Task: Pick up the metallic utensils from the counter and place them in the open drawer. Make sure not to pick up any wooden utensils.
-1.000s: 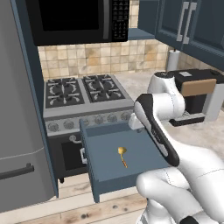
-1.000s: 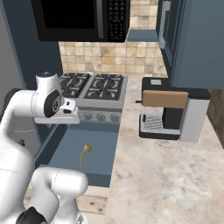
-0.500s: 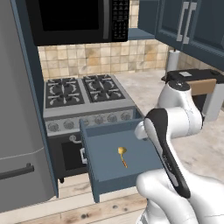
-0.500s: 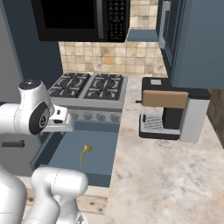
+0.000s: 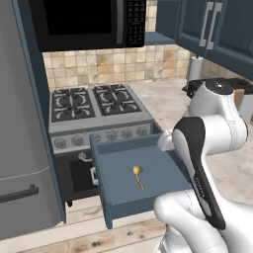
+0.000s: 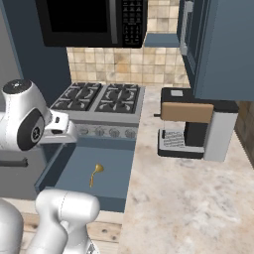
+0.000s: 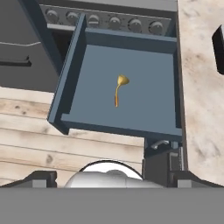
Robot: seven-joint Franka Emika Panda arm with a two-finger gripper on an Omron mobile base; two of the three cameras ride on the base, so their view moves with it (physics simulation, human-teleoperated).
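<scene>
One golden spoon [image 7: 118, 89] in open drawer [image 7: 131, 114] | stove [image 5: 94, 106] behind | coffee machine [image 6: 193, 128] on counter [image 6: 193, 208] | gripper spread wide, empty

Arm pulls back from over the drawer and swings toward the counter side

In the left base view, the arm's upper joint [image 5: 220, 106] has travelled from about 1 o'clock of the open drawer [image 5: 123, 170] a second ago toward its 2 o'clock, above the counter [image 5: 168, 101], and now covers the coffee machine that showed there before. In the right base view, the same white joint [image 6: 25, 121] has slid toward 9 o'clock and sunk, uncovering the stove [image 6: 101, 99] it had overlapped; it now sits at 10 o'clock of the golden spoon [image 6: 95, 173].
</scene>
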